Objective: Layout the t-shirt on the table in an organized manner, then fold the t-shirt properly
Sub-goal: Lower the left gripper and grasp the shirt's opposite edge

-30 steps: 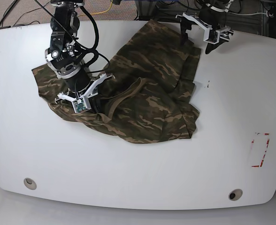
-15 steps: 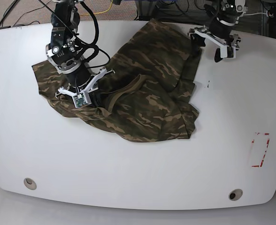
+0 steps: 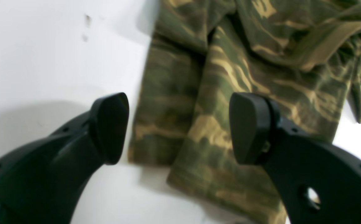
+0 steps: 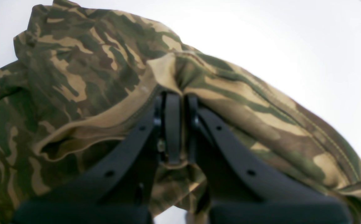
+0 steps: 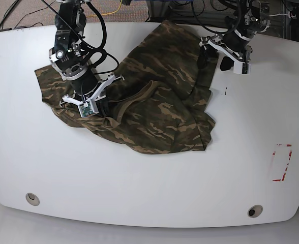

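The t-shirt (image 5: 149,96) lies crumpled across the far half of the desk (image 5: 154,183). The right pincer (image 4: 175,130) is clamped on its tan collar fold. The left pincer (image 3: 178,127), jaws apart, hovers over the shirt's edge, seemingly a hem, lying directly below it.

The right end effector (image 4: 176,102) is clamped on a tan-edged fold of the t-shirt (image 5: 159,96), its arm angled down over the shirt's left part in the base view; the left end effector (image 3: 180,127) hovers at the shirt's far right edge, jaws spread wide, holding nothing.
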